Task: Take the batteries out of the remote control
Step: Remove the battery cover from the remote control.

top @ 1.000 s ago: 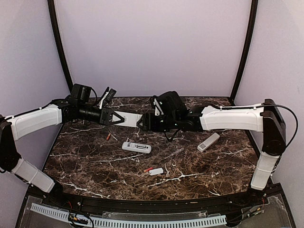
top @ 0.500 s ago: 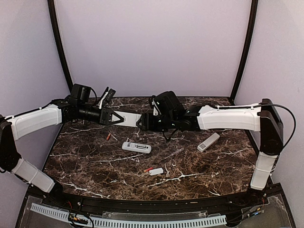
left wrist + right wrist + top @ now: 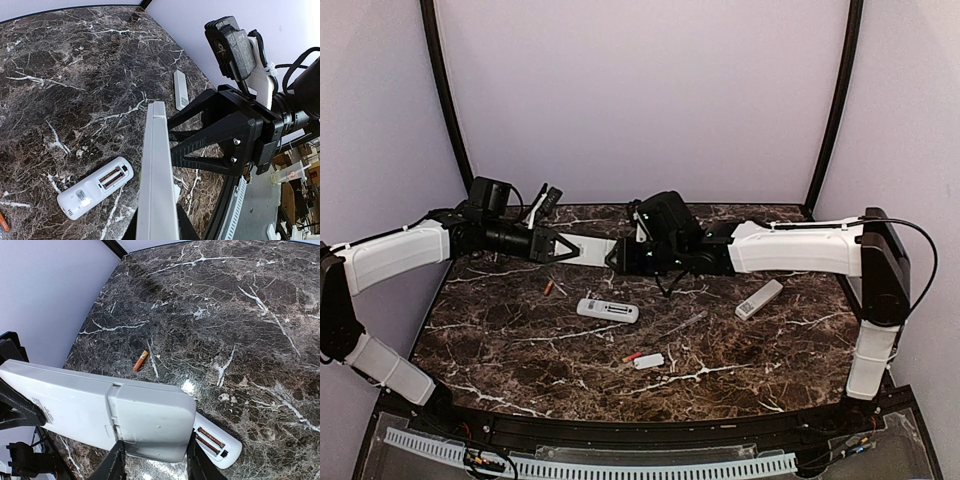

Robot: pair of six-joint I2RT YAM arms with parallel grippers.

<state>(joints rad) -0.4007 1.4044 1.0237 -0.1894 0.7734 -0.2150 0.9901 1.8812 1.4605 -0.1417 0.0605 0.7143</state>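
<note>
In mid frame, left gripper (image 3: pixel 560 248) pinches an end of the white remote (image 3: pixel 592 250) and right gripper is closing around the other; its battery lid (image 3: pixel 150 425) is on. Lower, another remote (image 3: pixel 608 310) lies open.

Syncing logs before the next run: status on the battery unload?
Left gripper shut on the held remote, midair. Right gripper straddling its cover end, grip unclear. Two red batteries on the table. Nothing blocking.
</note>
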